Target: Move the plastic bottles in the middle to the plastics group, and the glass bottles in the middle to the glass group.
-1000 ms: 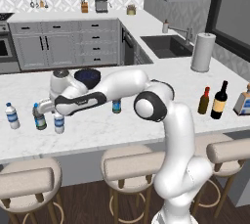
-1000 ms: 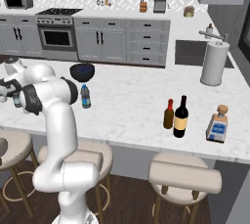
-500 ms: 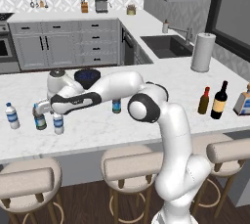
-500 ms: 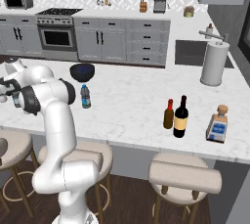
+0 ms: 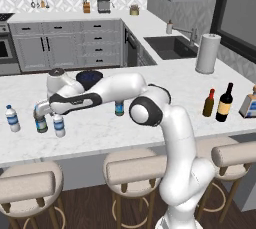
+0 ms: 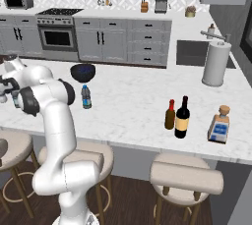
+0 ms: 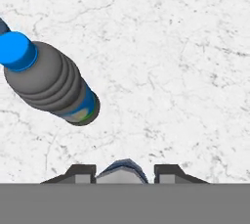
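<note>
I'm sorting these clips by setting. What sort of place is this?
A rendered home kitchen, most likely. A range with an oven stands against the back wall, a sink is set into the side counter, and bar stools line a marble island.

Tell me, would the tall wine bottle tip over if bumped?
Probably, if hit high: the wine bottle is tall and slim on a narrow base. It looks like glass, so likely heavy and breakable. Tipping, it could knock the small brown bottle close beside it.

Pincer (image 5: 42, 118) lower over clear bottle (image 5: 59, 125)
</note>
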{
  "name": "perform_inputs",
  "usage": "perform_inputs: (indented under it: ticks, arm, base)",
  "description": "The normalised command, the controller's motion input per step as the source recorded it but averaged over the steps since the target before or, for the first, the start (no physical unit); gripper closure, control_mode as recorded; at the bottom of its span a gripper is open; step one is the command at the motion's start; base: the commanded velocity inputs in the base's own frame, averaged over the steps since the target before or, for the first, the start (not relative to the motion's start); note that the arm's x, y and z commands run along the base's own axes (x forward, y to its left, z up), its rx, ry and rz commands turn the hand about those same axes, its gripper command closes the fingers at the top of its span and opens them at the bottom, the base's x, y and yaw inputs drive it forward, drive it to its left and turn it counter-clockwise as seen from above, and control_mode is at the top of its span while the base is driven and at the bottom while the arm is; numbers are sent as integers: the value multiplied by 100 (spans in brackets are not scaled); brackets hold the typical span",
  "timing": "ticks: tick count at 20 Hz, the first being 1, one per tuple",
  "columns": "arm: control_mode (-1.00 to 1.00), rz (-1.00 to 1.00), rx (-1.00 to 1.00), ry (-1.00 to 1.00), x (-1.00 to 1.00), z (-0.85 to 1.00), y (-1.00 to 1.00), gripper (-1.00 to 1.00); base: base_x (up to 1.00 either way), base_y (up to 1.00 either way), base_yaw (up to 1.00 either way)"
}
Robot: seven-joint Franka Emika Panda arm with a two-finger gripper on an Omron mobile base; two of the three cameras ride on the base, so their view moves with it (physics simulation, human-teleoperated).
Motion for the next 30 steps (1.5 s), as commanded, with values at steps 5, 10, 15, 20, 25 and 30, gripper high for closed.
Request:
perform_inputs:
  ticks: [5, 10, 15, 20, 25, 30]
  arm:
    - [-100, 3, 10, 0, -8, 37, -17, -100]
    - [-100, 0, 9, 0, -2, 52, -39, -100]
    - [-100, -4, 1, 0, 0, 27, -71, -100]
    - [-100, -12, -1, 2, -4, 2, -80, -100]
    - [-100, -12, 0, 9, -13, 0, -89, -100]
    - [-100, -9, -1, -1, -16, 4, -89, -100]
  base:
    - [0, 0, 0]
    - [0, 0, 0]
    - [0, 0, 0]
    - [0, 0, 0]
    - [0, 0, 0]
    - [0, 0, 0]
